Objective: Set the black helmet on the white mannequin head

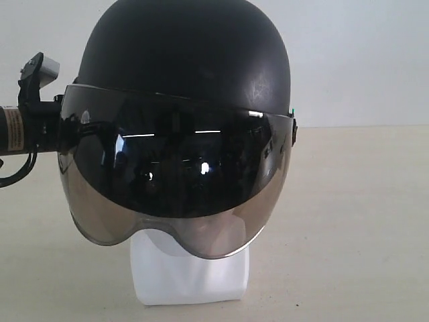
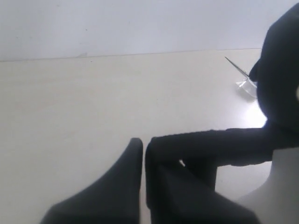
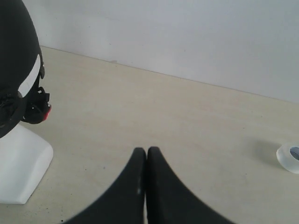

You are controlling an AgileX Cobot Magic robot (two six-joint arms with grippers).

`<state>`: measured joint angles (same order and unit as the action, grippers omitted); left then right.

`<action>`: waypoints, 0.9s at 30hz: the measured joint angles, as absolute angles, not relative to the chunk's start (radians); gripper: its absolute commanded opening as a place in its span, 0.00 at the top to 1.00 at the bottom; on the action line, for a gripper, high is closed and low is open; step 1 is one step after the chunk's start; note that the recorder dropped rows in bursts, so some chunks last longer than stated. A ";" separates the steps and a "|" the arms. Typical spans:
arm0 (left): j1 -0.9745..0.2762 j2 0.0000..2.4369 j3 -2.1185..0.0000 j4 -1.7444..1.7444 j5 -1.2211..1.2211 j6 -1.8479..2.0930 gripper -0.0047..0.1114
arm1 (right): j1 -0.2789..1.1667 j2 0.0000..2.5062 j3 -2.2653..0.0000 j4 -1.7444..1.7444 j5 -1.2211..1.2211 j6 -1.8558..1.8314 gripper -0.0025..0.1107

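Matte black rounded helmet [image 1: 181, 60] with smoky tinted visor [image 1: 174, 181] already sits on the glossy white plastic mannequin head [image 1: 191, 275], on the beige counter [image 1: 355, 221] well short of its far edge. We judge the release step is in hand. Fingers of the left end effector [image 2: 144, 147] sit nearly together by a black band [image 2: 210, 142]; whether it grips, we cannot tell. The right end effector [image 3: 146, 154] is closed and empty. Next: back away without nudging the helmet.
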<state>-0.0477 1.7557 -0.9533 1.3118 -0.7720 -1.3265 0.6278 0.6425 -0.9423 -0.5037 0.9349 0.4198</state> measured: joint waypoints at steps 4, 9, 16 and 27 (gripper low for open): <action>-0.048 1.758 -0.953 1.336 -0.772 -1.347 0.92 | 0.628 0.642 -0.942 -0.507 0.935 0.420 0.98; -0.048 1.758 -0.953 1.394 -0.776 -1.401 0.92 | 0.628 0.642 -0.942 -0.519 0.935 0.420 0.98; -0.048 1.758 -0.953 1.433 -0.784 -1.432 0.92 | 0.628 0.642 -0.942 -0.522 0.929 0.420 0.98; -0.048 1.753 -0.953 1.526 -0.811 -1.474 0.52 | 0.628 0.642 -0.942 -0.530 0.929 0.420 0.98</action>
<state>-0.0477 1.7529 -0.9533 1.5256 -0.8112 -1.4742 0.6278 0.6425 -0.9423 -0.5301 0.9286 0.4198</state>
